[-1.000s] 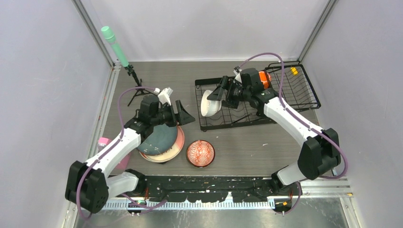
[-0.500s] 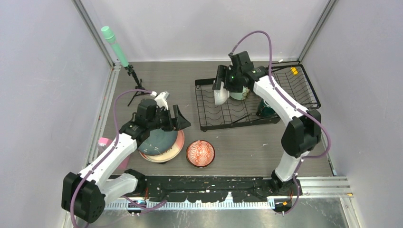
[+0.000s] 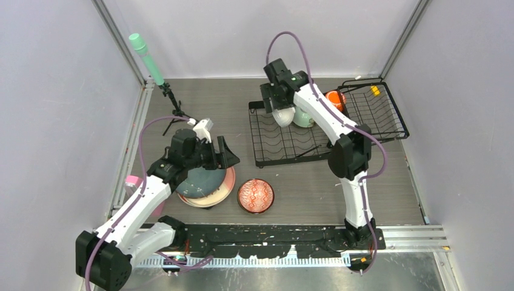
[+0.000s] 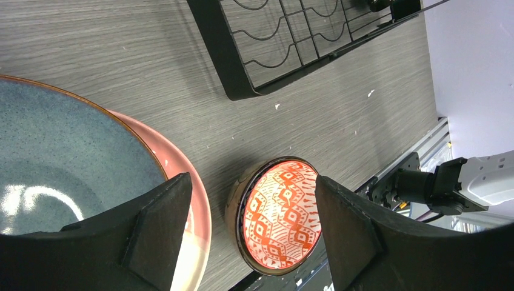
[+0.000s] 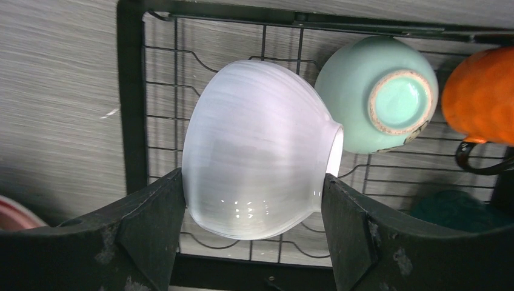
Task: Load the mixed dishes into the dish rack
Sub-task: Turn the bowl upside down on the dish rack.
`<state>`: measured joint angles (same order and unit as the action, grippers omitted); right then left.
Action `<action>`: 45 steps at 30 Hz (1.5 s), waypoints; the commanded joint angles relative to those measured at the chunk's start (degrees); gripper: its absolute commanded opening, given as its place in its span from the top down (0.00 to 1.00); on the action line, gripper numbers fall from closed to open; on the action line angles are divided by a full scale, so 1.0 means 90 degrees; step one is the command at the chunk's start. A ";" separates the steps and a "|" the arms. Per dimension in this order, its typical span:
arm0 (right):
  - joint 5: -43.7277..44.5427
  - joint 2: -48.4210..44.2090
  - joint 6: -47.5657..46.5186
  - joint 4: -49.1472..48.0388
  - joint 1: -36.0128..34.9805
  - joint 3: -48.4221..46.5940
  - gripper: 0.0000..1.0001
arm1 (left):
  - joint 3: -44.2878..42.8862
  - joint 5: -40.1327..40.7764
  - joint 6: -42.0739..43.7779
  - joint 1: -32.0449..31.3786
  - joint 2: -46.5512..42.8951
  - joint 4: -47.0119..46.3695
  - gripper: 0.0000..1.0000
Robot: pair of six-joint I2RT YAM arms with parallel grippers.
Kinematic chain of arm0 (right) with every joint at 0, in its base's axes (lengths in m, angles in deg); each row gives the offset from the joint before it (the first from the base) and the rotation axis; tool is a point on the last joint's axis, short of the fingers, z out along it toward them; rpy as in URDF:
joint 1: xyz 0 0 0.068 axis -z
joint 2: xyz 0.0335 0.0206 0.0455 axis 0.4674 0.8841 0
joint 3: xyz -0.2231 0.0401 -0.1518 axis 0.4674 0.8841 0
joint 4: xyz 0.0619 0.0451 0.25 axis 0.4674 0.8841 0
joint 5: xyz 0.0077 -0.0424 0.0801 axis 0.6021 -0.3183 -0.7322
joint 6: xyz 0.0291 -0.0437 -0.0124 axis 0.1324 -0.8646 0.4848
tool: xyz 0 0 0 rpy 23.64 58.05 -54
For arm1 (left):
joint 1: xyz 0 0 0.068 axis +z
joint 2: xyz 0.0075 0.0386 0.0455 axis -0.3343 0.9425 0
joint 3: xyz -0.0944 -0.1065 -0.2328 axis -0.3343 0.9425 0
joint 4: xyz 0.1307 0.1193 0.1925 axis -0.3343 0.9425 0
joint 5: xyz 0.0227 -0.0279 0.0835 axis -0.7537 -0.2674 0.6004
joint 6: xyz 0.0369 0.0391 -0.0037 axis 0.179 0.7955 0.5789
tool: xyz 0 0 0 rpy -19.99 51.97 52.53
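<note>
The right gripper, jaws clamped wide on the white bowl, had swung from over the middle of the dish rack's left part to its far edge, beside the mint-green bowl; placing seemed imminent; the left gripper, left of the rack, held its jaws wide and empty.

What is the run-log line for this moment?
left end effector: open, empty | right end effector: holds white bowl over dish rack | in rack: mint-green bowl, orange mug | on table: patterned bowl, teal plate

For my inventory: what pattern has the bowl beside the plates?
The bowl: orange-red geometric print; left wrist view.
</note>
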<state>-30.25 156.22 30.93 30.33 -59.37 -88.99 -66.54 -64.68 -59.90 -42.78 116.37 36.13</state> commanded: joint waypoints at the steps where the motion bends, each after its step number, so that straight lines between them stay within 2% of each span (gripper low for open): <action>1: 0.0998 0.0160 -0.0632 0.0221 -0.0313 -0.0629 0.82 | -0.0017 0.0084 0.0133 -0.0015 -0.0117 0.0051 0.23; 17: 0.2242 0.1477 -0.1256 0.0349 -0.0767 -0.1551 0.80 | -0.0003 0.0522 0.0141 -0.0015 -0.0632 0.0348 0.23; 29: 0.2177 0.2061 -0.1480 0.0243 -0.1023 -0.1674 0.71 | 0.0059 0.1051 0.0027 -0.0016 -0.1136 0.0466 0.21; 30: 0.2118 0.2099 -0.1452 0.0243 -0.1031 -0.1670 0.69 | 0.0042 0.1040 0.0026 -0.0015 -0.1135 0.0466 0.22; 31: 0.2106 0.2114 -0.1441 0.0244 -0.1043 -0.1662 0.62 | 0.0025 0.1036 0.0024 -0.0015 -0.1127 0.0467 0.21; 36: 0.2036 0.2249 -0.1402 0.0278 -0.1060 -0.1677 0.49 | -0.0024 0.1028 0.0010 -0.0015 -0.1133 0.0513 0.21; 45: 0.1788 0.2464 -0.1322 0.0225 -0.1066 -0.1651 0.40 | -0.0070 0.1053 -0.0008 -0.0015 -0.1093 0.0542 0.21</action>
<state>-8.85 174.82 17.43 33.98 -68.64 -102.52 -65.75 -55.61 -60.14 -42.78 106.93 41.23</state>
